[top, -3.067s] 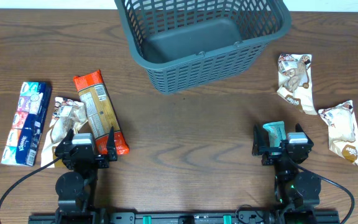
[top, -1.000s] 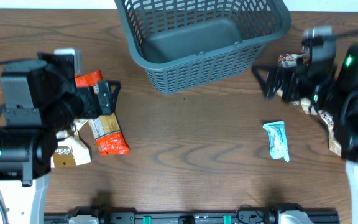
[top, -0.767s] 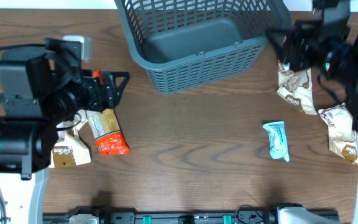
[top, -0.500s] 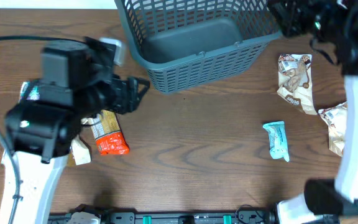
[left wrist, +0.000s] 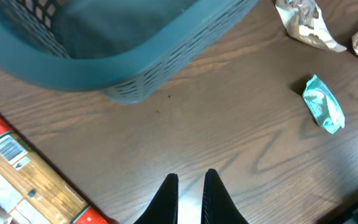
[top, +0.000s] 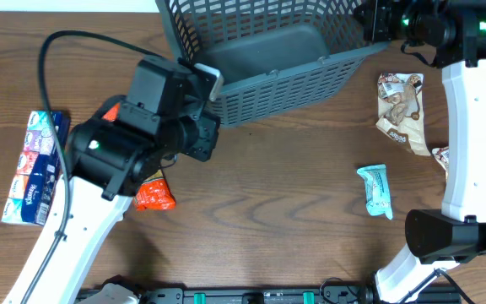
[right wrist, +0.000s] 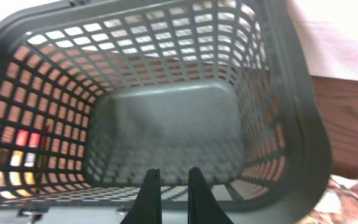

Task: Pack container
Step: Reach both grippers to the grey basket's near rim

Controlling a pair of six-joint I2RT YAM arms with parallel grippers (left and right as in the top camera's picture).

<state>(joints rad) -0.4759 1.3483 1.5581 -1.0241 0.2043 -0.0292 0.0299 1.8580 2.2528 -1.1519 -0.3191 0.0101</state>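
The container (top: 268, 52), a dark grey-green lattice basket, stands at the back middle of the table and holds nothing. My left gripper (top: 202, 138) hovers just in front of its front-left corner. In the left wrist view its fingers (left wrist: 190, 176) stand nearly together over bare wood with nothing between them, and the container (left wrist: 123, 62) lies ahead. My right gripper (top: 369, 17) is at the container's far right rim. The right wrist view looks into the container (right wrist: 166, 118) past the near rim, and that gripper (right wrist: 171, 169) is shut with nothing seen in it.
A red-orange packet (top: 152, 192) lies partly under my left arm, and a blue tissue pack (top: 34, 169) is at the far left. A teal packet (top: 376, 191) lies right of centre. Brown-and-white snack packets (top: 402, 108) lie at the right, one (top: 440, 158) behind the right arm.
Both arms rose from the front edge; the left swung right toward the container, the right to its far right rim. Both grippers closed. The container did not move.
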